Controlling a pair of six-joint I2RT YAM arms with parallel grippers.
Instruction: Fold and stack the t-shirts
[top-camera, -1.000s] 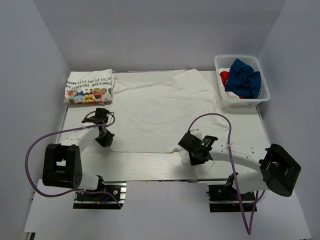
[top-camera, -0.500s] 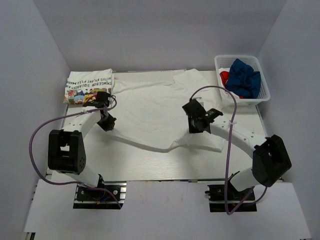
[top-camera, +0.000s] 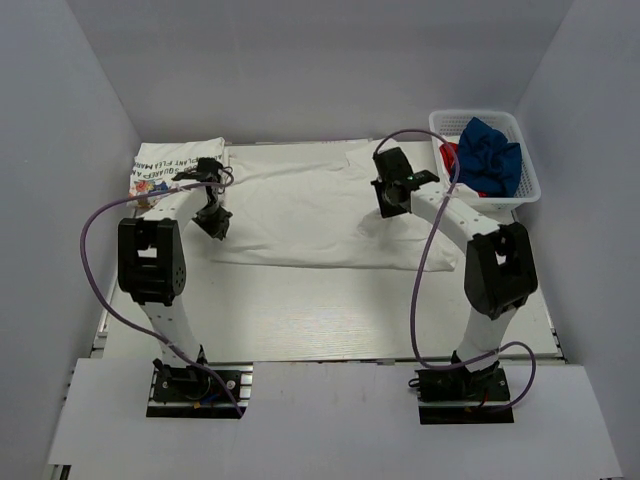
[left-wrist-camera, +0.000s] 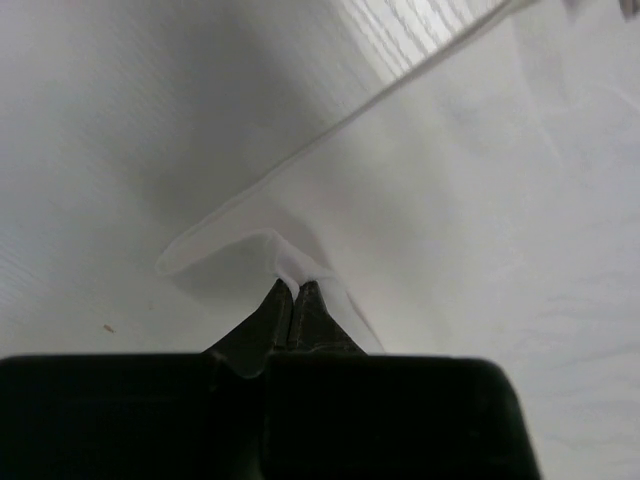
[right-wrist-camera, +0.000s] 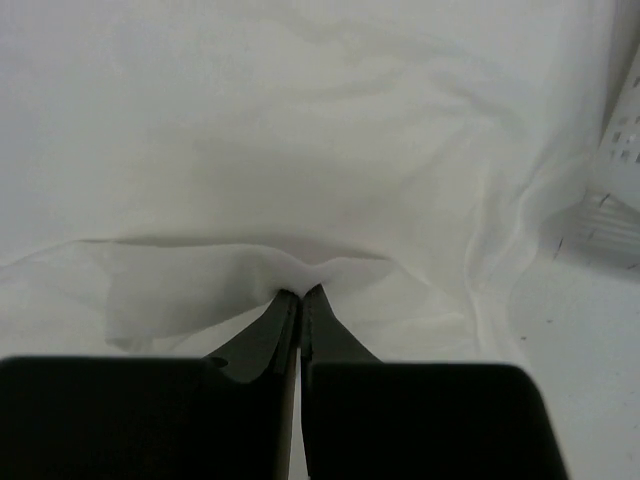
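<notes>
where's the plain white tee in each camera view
Top external: white tee spread flat across the centre.
Left wrist: fills the right side, hem pinched at the fingertips.
Right wrist: fills most of the frame, pinched bottom centre.
Shared landmark: the pinched hem, in left gripper and right gripper.

You see a pale tabletop (top-camera: 330, 320) closed in by plain grey-white walls (top-camera: 320, 70) at the back and both sides, under soft, even light.
</notes>
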